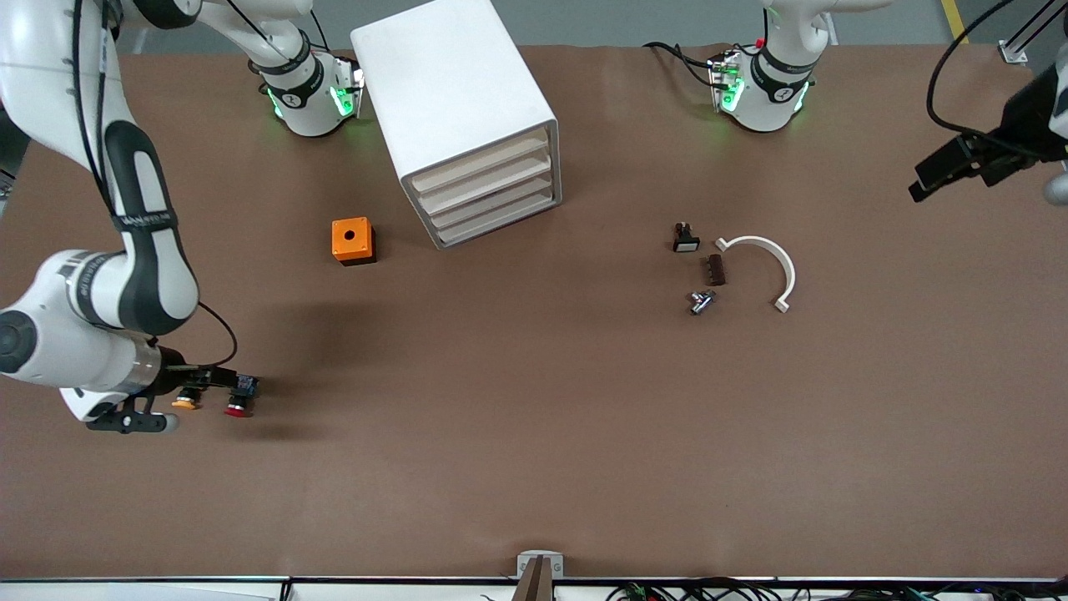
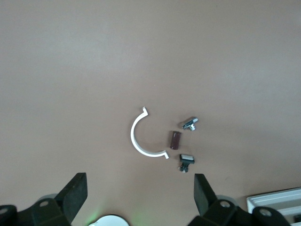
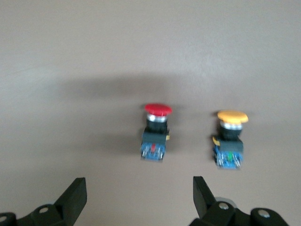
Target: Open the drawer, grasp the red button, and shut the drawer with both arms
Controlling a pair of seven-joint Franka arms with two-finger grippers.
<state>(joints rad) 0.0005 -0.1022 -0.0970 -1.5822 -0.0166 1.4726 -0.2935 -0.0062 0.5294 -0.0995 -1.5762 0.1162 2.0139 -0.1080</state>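
Note:
The white cabinet (image 1: 455, 92) stands near the arms' bases, its four slat-front drawers (image 1: 492, 188) all pushed in flush. The red-capped button (image 1: 239, 407) lies on the table toward the right arm's end, beside an orange-capped button (image 1: 185, 401). My right gripper (image 1: 219, 380) hangs open and empty just above the two buttons. In the right wrist view the red button (image 3: 155, 132) lies between the spread fingers of that gripper (image 3: 139, 188), and the orange-capped one (image 3: 230, 139) lies beside it. My left gripper (image 1: 928, 178) moves open and empty, high over the left arm's end of the table; it also shows in the left wrist view (image 2: 140, 186).
An orange cube with a hole (image 1: 352, 239) sits beside the cabinet. A white arc piece (image 1: 763, 255), a small black switch (image 1: 685, 238), a brown block (image 1: 716, 270) and a metal part (image 1: 702, 301) lie toward the left arm's end. The left wrist view shows the arc (image 2: 141, 139).

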